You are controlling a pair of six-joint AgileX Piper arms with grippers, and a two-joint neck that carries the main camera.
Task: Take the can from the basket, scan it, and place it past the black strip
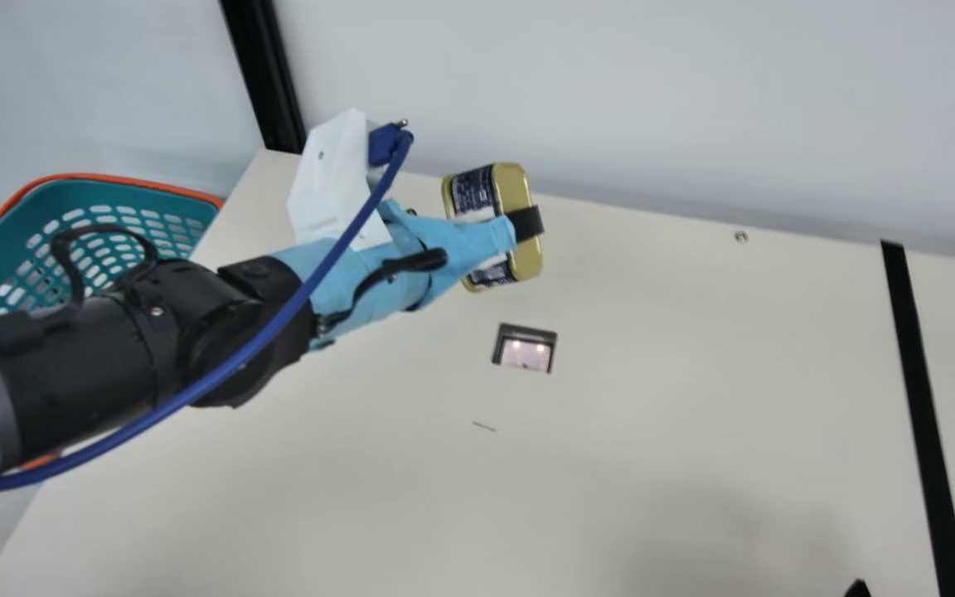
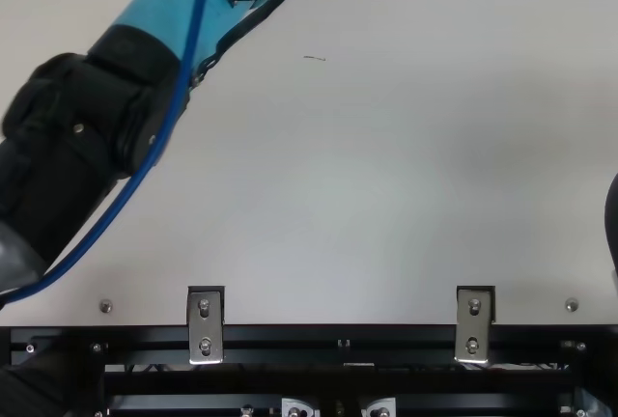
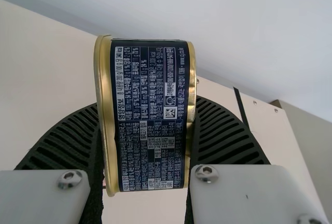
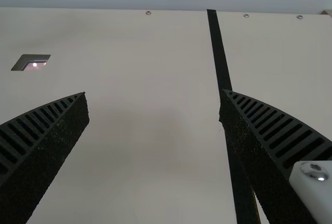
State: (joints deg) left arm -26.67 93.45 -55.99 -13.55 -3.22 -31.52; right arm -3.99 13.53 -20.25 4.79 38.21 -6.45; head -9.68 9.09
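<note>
Misreading is the likeliest trouble: the can (image 1: 509, 191), pinched firmly enough to hang tilted in the left gripper (image 3: 148, 105) near the scanner window (image 1: 525, 352), may present its printed code (image 3: 170, 112) the wrong way. How deep that hold goes is hard to judge, so knocking an edge could twist it loose. The right gripper (image 4: 154, 93), spread wide and empty, might obstruct a carry past the black strip (image 1: 915, 373).

Tilted gold-rimmed can (image 1: 514, 189) in midair.

Scanner (image 1: 525, 354) btwn basket (image 1: 40, 201) & strip (image 1: 915, 373)
</note>
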